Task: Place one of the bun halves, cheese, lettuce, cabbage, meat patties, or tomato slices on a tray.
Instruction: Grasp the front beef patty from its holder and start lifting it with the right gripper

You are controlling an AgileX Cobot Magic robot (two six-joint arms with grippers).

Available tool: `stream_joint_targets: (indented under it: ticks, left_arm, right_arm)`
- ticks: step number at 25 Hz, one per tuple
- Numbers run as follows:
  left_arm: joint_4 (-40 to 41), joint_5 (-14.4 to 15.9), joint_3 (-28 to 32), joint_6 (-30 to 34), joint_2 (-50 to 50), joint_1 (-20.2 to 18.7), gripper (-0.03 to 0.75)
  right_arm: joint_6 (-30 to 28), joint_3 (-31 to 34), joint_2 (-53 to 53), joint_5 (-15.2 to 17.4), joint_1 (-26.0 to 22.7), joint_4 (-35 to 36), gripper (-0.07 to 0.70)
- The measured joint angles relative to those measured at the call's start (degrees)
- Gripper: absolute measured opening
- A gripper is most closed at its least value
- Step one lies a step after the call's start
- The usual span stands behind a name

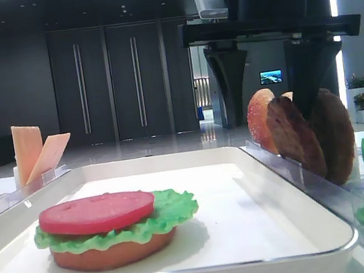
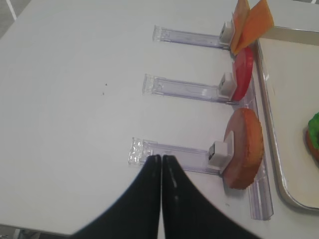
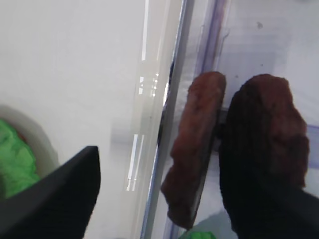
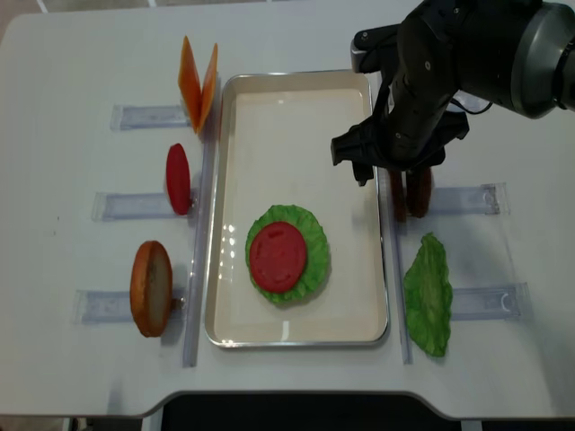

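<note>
From overhead I find the meat patties [image 4: 409,193] largely hidden beneath the right arm [image 4: 431,81]. In the right wrist view, one dark finger [image 3: 264,209] overlaps the 3 o'clock patty; contact is indeterminable. The lettuce [image 3: 15,164] is cropped at 9 o'clock.

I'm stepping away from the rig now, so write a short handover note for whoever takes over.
Right gripper: fingers apart, straddling the nearer patty of two patties standing in the rack right of the tray; nothing gripped yet.
Left gripper: shut, holding nothing, over the table by the bun rack.
Done: bun half, lettuce and tomato slice stacked in the tray.
Off tray: bun half, tomato slice, cheese on the left; lettuce leaf on the right.
Still to do: close on the patty, lift it, set it on the stack.
</note>
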Motion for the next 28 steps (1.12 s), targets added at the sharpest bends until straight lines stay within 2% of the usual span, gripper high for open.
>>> stream_joint_targets:
  ticks: [6, 24, 28]
  left_arm:
    - [0.0, 0.0, 0.0, 0.0, 0.0, 0.0, -0.021]
    - [0.0, 0.0, 0.0, 0.0, 0.0, 0.0, -0.021]
    - [0.0, 0.0, 0.0, 0.0, 0.0, 0.0, -0.021]
  right_arm:
    - [0.3, 0.0, 0.0, 0.0, 0.0, -1.4, 0.433]
    - [0.4, 0.0, 1.2, 0.7, 0.0, -2.4, 0.417]
    - [0.4, 0.0, 1.2, 0.8, 0.0, -2.6, 0.342]
